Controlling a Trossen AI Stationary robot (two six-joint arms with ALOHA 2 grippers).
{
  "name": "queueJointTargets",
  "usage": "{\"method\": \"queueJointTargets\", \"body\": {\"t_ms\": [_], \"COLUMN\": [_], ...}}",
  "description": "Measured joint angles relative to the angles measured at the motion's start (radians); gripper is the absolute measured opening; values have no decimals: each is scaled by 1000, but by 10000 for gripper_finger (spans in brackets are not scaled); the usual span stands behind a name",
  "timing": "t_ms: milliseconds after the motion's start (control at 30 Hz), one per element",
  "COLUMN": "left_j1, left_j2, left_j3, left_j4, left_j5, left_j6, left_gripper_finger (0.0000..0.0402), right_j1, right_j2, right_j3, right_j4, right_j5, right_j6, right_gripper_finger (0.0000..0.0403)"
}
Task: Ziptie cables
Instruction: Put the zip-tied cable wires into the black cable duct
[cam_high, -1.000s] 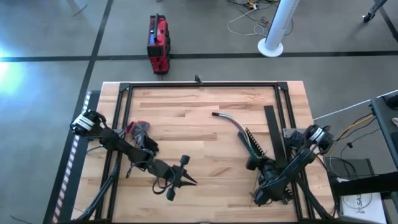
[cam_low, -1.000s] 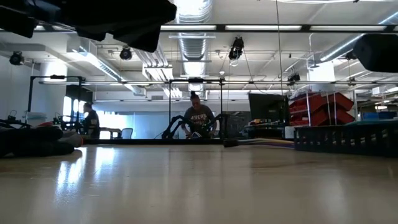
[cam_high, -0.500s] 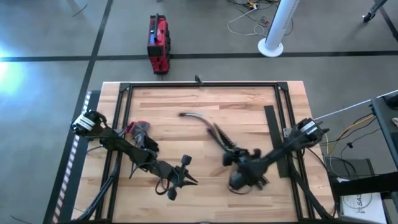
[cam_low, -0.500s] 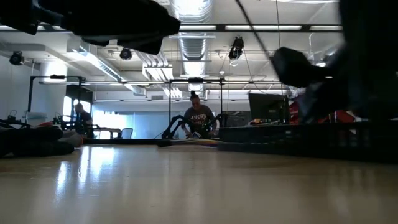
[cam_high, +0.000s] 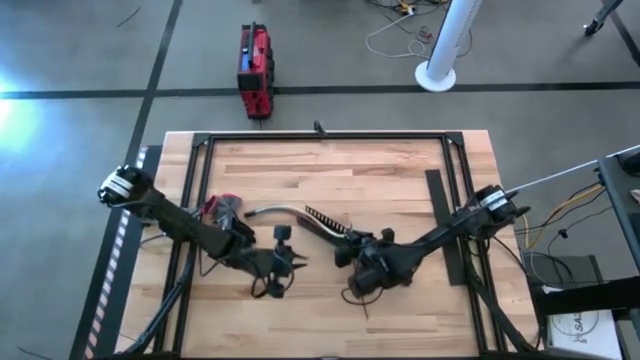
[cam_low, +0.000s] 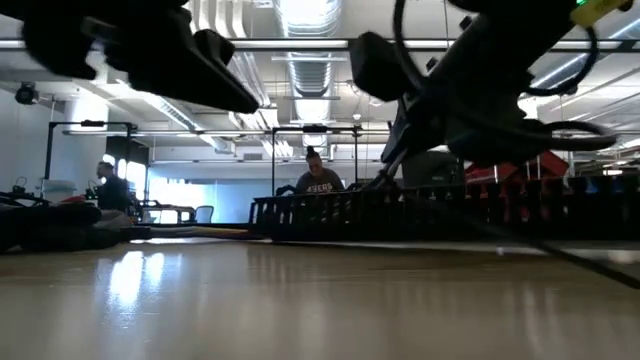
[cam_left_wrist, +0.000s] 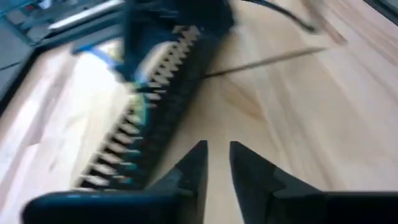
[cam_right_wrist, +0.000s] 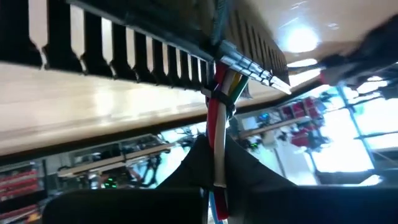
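While the right end effector grips the cables near the table centre, the bundle runs left and slightly far from it, a toothed black bar alongside; the left end effector, slightly parted, waits just left.

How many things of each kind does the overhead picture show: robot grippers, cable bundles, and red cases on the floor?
Grippers: 2, the left gripper and the right gripper
Cable bundles: 1, the cables
Red cases on the floor: 1, the red case
Total: 4
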Motion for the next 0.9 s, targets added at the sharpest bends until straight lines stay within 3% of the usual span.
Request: {"method": "queueJointTargets", "body": {"t_ms": [133,300,433,600,900], "left_j1": [88,208,236,256,327], "left_j2": [15,95,155,189,262], "left_j3": [-2,-3,-3,-2,-2], "left_j4": [52,171,251,297,299], "left_j5": [35,266,314,314,355], "left_j6": [2,46,123,140,118], "left_gripper_finger": [106,169,196,198,167], "right_j1": [41,69,76,78,81], "right_j2": [-5,-16,-16,-16,-16], "right_j3": [1,-5,-8,-23,-29], "right_j4": [-2,-2,-2,-2,-1], "right_j5": [37,69,79,73,69], "right_j6": [18,28,63,102,101], "right_gripper_finger": [0,0,0,0,0]}}
